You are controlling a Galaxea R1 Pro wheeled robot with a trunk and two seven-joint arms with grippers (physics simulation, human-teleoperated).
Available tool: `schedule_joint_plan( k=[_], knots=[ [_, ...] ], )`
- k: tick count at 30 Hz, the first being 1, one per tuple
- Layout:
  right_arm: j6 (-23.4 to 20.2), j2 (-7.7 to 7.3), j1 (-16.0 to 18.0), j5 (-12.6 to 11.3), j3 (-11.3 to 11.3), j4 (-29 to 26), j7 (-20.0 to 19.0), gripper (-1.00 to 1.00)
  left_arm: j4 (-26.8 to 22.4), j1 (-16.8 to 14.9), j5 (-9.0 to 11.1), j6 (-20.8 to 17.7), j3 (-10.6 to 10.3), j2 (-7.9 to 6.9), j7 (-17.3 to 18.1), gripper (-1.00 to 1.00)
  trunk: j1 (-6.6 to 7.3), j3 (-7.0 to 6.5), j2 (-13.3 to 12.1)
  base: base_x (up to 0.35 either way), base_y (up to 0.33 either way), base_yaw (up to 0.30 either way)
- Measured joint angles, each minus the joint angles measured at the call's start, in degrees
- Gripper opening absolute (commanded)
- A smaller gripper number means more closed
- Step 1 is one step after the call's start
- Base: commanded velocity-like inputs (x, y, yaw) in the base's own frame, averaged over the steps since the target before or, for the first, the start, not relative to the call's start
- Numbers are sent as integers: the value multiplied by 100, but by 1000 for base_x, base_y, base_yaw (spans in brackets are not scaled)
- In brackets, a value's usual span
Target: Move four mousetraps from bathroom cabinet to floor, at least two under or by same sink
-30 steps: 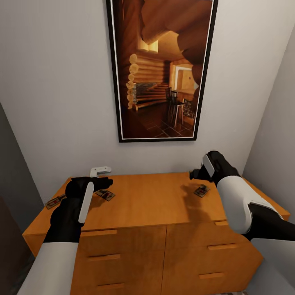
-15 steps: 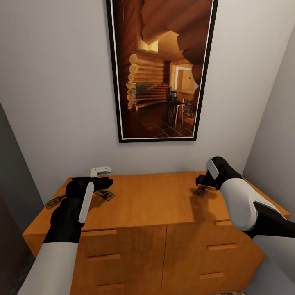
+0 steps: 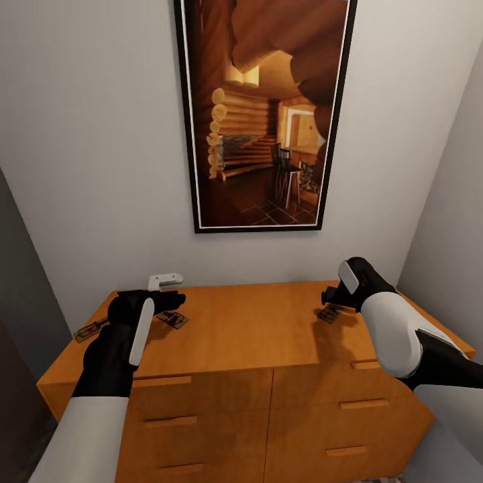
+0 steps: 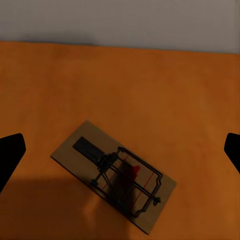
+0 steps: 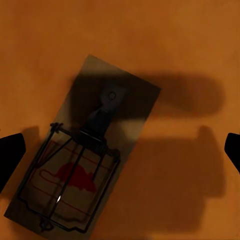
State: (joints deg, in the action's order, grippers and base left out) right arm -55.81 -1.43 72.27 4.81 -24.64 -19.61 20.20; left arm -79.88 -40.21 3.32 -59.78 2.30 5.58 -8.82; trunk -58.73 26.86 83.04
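The low wooden cabinet (image 3: pixel 255 349) is orange-brown; the flat tan mousetrap (image 5: pixel 82 170) carries black wire and a red mark.

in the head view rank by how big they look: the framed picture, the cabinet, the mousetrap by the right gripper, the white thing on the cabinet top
1. cabinet, though nearness to the camera may inflate it
2. framed picture, close behind
3. white thing
4. mousetrap, partly hidden by the right gripper, so the last two are unsure

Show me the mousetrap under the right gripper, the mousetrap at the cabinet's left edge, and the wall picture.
Right mousetrap (image 5: pixel 87 160): right wrist view, wooden base.
Left-edge mousetrap (image 3: pixel 89 330): head view, middle.
Wall picture (image 3: pixel 265 114): head view, canvas centre.
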Motion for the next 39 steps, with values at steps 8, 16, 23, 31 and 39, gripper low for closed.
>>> schedule_joint_plan(
  k=[8,16,23,31,39],
  knots=[
    [1,34,0,-2,-9,4,8,100,3,0,0,0,0,0,1,100,0,0,0,0,0,0],
    [-1,70,0,-2,-11,5,10,100,3,0,0,0,0,0,1,100,0,0,0,0,0,0],
    [-9,107,0,-5,-12,5,8,100,4,0,0,0,0,0,1,100,0,0,0,0,0,0],
    [-1,177,1,-4,-25,6,13,100,4,0,6,0,0,0,2,100,0,0,0,0,0,0],
    [18,194,1,-8,-13,14,7,100,4,0,8,0,2,0,2,100,0,0,0,0,0,0]
  ],
)
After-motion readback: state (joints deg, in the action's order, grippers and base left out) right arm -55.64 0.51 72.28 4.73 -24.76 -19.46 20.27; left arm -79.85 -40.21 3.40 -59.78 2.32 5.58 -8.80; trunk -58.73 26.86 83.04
